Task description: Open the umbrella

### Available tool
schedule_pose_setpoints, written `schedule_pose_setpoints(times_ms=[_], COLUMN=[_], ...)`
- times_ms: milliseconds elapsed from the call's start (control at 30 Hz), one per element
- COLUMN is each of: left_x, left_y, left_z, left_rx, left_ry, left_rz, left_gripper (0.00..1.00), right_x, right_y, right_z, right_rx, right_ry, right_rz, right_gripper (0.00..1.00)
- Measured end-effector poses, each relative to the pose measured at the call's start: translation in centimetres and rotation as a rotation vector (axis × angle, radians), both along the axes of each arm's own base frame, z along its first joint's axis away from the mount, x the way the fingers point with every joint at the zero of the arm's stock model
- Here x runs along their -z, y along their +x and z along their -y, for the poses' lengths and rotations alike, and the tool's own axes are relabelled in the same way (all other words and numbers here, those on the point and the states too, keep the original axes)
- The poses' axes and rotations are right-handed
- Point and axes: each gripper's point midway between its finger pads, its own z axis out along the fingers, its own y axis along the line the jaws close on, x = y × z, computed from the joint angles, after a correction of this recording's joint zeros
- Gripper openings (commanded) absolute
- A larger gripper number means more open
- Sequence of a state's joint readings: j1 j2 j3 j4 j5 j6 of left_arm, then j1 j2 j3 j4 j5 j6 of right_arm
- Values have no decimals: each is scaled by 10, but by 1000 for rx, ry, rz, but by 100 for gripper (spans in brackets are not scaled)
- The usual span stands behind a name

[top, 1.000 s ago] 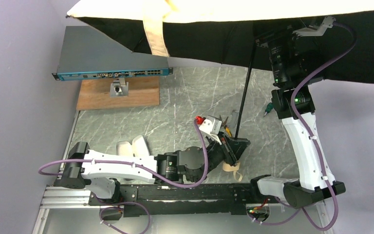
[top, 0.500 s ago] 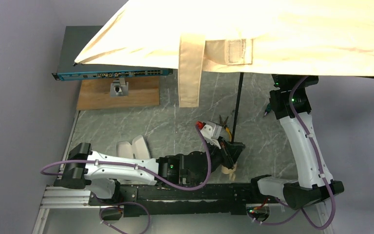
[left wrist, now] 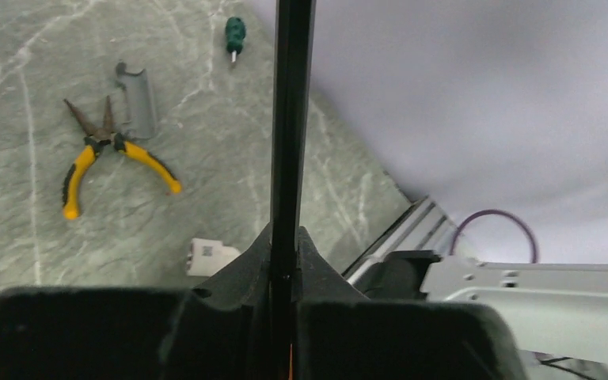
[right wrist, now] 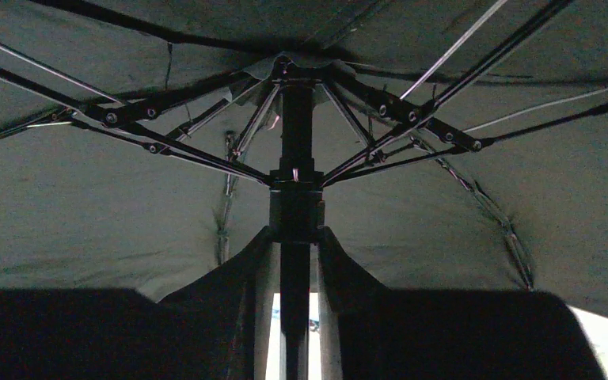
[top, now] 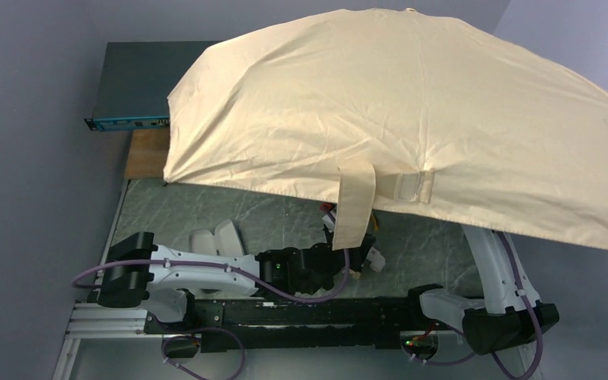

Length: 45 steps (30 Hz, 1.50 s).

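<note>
Gripping low: left gripper (left wrist: 286, 247) was clamped tight on the thin black metal shaft (left wrist: 291, 119) of the cream-beige folding umbrella (top: 324, 119).
Right gripper (right wrist: 294, 237): narrow, pinching the black runner collar (right wrist: 294, 207) under the metal ribs (right wrist: 182, 150).
Canopy (top: 475, 87): spread wide and tilted above the grey marbled table (top: 206, 212).
Doing it well: runner probably needed a firm latch before either claw released; shaft wanted holding steady.

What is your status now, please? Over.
Left tool shut on umbrella shaft, low end. Right tool around shaft just under runner, grip unclear. Umbrella spread open. Pliers lie apart from shaft.
</note>
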<state>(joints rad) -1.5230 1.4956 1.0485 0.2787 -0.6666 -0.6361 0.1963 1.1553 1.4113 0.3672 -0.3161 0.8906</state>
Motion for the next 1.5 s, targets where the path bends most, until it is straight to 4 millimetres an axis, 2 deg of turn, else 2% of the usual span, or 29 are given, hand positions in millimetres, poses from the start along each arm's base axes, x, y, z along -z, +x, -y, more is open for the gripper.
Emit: schedule_pose_setpoints(times_ms=[133,267,567,833,867,967,1000,1067,1133,1267,1333,1400,1500], left_x=[15,36,65,74,74,75,74,75,74,90,91,83,57], left_y=[9,22,41,53,55,59,61,66,67,64,59,52,38], left_z=[-1,-5,-12,-14,-14,-17,-18,-21,-23,-40,-45,-49,-57], left_rx=[-1,6,58,90,92,95,87,76,73,79,96,125,175], left_ry=[82,173,309,391,400,423,421,428,429,492,496,473,400], left_rz=[21,31,53,60,61,60,44,28,12,-45,-57,-61,-39], left_gripper=[0,0,0,2,8,50,61,75,81,88,91,93,97], right_x=[8,5,14,16,16,17,19,19,17,3,-3,-9,-15], right_y=[-12,-30,-62,-83,-87,-94,-96,-103,-110,-136,-147,-155,-156], right_z=[7,9,24,33,34,36,37,38,41,46,48,51,55], right_rx=[2,-20,16,47,48,55,56,63,79,84,86,94,123], right_ry=[28,47,77,90,91,93,93,91,92,110,120,125,131], right_rz=[23,75,169,231,240,265,271,291,315,396,429,456,467], right_gripper=[0,0,0,0,0,0,0,0,0,0,0,0,0])
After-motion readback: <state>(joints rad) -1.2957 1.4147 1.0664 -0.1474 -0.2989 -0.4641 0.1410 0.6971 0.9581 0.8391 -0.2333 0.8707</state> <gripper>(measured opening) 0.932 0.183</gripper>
